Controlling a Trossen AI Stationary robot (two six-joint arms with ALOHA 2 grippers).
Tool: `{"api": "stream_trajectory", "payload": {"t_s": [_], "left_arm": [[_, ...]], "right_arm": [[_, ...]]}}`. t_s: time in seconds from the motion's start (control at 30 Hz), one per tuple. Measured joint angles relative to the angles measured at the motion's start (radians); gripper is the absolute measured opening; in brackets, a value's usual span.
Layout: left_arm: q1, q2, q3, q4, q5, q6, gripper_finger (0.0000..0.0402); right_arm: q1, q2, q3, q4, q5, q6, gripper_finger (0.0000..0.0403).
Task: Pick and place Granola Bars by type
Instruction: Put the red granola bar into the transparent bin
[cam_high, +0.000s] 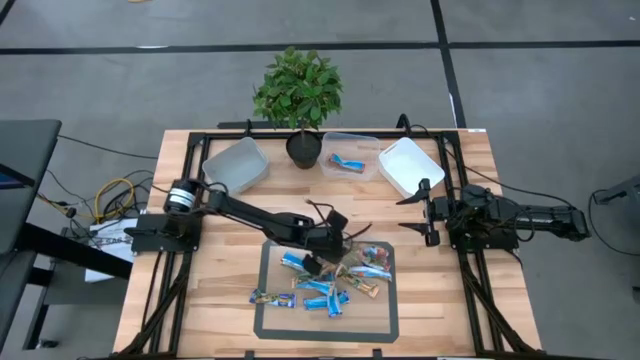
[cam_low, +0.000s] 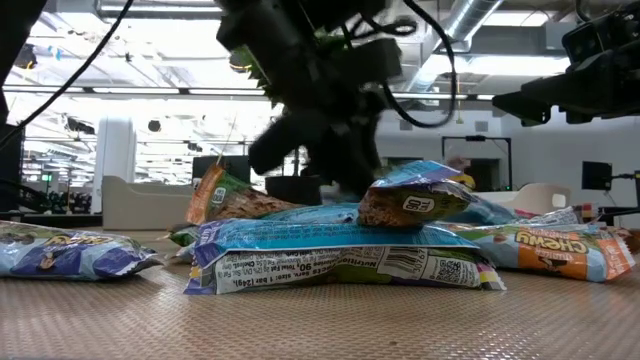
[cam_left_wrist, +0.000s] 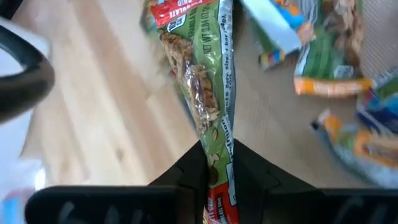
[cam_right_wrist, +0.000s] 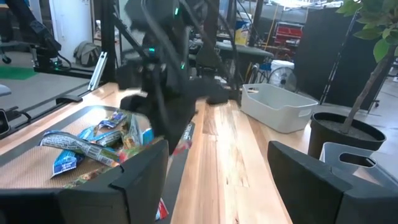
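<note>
The left gripper (cam_left_wrist: 217, 180) pinches one end of a green granola bar (cam_left_wrist: 208, 93); light, crinkly, slippery wrapper dangles ahead. The right gripper (cam_high: 422, 213) waits, partly open.

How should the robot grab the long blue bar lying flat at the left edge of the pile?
Probably from straight above, with the gripper closing across the narrow middle of the blue bar. It lies flat on the mat and sits a little apart from the pile, so its long sides look free. The left gripper is already shut on a green bar; the right gripper waits open.
</note>
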Motion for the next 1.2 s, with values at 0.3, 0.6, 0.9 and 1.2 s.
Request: {"api": "stream_trajectory", "payload": {"t_s": [0.3,0.6,0.9,1.2], "left_arm": [[0.085,-0.102,0.001,-0.038,-0.070,-0.009,0.0051],[0.255,-0.105,0.001,0.182,-0.228,0.029,0.0051],[0.365,-0.043,0.024,0.297,-0.231,0.035,0.0051],[0.405,0.138,0.226,0.264,-0.378,0.094,0.0055]], "right_arm": [[0.000,0.000,0.000,0.000,0.000,0.000,0.0270],[0.000,0.000,0.000,0.000,0.000,0.000,0.0270],[0.000,0.000,0.000,0.000,0.000,0.000,0.0270],[0.000,0.000,0.000,-0.001,0.002,0.000,0.0270]]}}
